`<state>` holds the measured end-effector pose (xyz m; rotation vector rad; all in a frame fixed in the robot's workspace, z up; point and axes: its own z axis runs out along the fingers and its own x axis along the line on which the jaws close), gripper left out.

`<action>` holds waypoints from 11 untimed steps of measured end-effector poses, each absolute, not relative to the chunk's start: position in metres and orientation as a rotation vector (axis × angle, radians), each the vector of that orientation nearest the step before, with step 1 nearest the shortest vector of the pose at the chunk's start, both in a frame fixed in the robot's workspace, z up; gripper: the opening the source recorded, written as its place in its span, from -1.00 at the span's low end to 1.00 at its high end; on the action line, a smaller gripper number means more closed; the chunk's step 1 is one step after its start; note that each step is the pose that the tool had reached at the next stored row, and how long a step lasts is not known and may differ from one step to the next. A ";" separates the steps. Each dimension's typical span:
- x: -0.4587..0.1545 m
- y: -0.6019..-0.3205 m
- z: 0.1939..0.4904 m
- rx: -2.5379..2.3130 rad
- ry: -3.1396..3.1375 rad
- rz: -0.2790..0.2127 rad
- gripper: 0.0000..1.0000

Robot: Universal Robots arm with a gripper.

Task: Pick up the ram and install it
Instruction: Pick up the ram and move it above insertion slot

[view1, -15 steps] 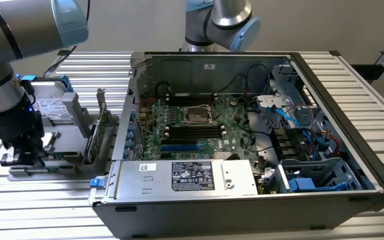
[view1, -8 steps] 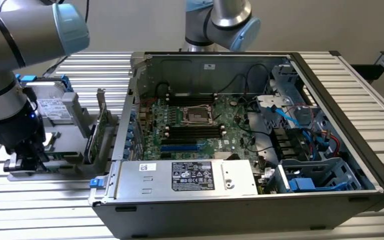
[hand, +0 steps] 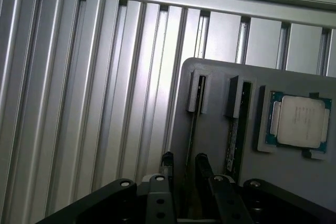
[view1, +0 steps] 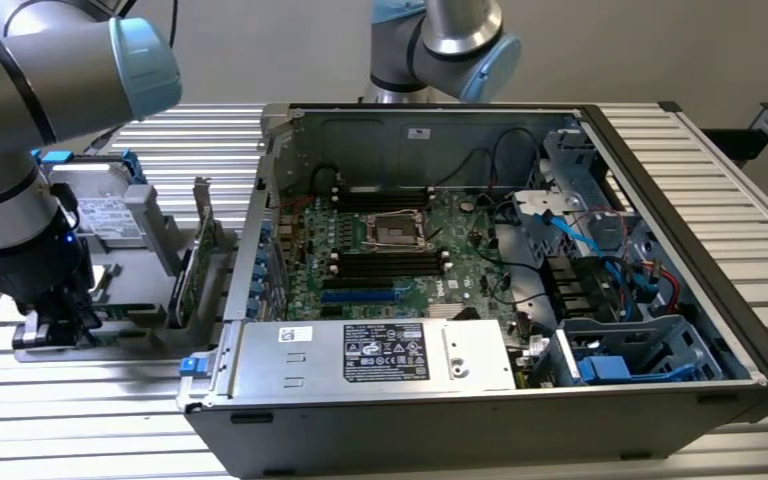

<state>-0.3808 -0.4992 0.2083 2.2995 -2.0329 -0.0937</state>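
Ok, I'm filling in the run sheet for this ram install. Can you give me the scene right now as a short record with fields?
gripper: open, low at the grey holder
fingers: one on each side of the ram; contact cannot be told
ram: standing on edge in a holder slot, not lifted
second stick: in the neighbouring slot
processor chip: lying flat in the holder, beside the sticks
computer case: open, motherboard exposed, on the exterior view's right of the holder
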 end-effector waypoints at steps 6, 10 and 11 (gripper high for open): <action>-0.381 -0.497 0.207 2.300 -2.033 -0.094 -0.38; -0.381 -0.494 0.197 2.300 -2.033 -0.094 -0.38; -0.381 -0.493 0.196 2.299 -2.033 -0.093 -0.38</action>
